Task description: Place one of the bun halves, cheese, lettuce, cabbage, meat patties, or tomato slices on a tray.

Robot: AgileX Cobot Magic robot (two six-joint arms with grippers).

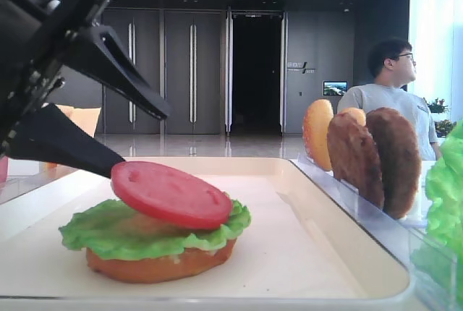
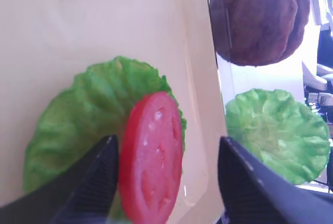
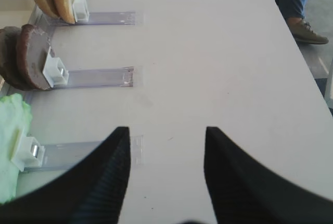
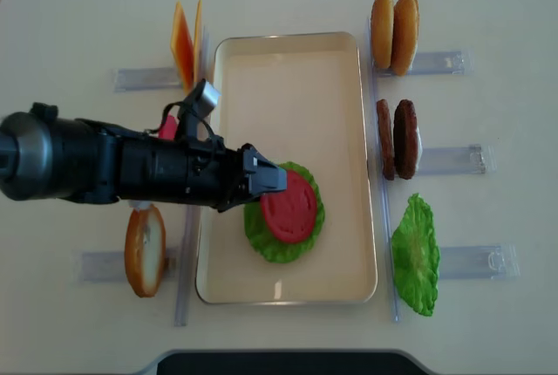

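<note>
A red tomato slice (image 1: 171,194) lies tilted on a green lettuce leaf (image 1: 94,231), which covers a bun half (image 1: 159,264) on the cream tray (image 1: 325,253). From above, the tomato slice (image 4: 289,205) sits mid-tray (image 4: 296,70). My left gripper (image 1: 143,137) reaches in from the left and stands open. In the left wrist view the tomato slice (image 2: 151,156) leans against one finger (image 2: 99,177), while the other finger (image 2: 244,177) stands well apart from it. My right gripper (image 3: 166,130) is open over bare table, holding nothing.
Clear racks right of the tray hold two bun halves (image 4: 394,19), two meat patties (image 4: 397,138) and a lettuce leaf (image 4: 414,253). Racks on the left hold cheese slices (image 4: 183,44) and a bun half (image 4: 145,248). A person (image 1: 394,87) sits beyond the table.
</note>
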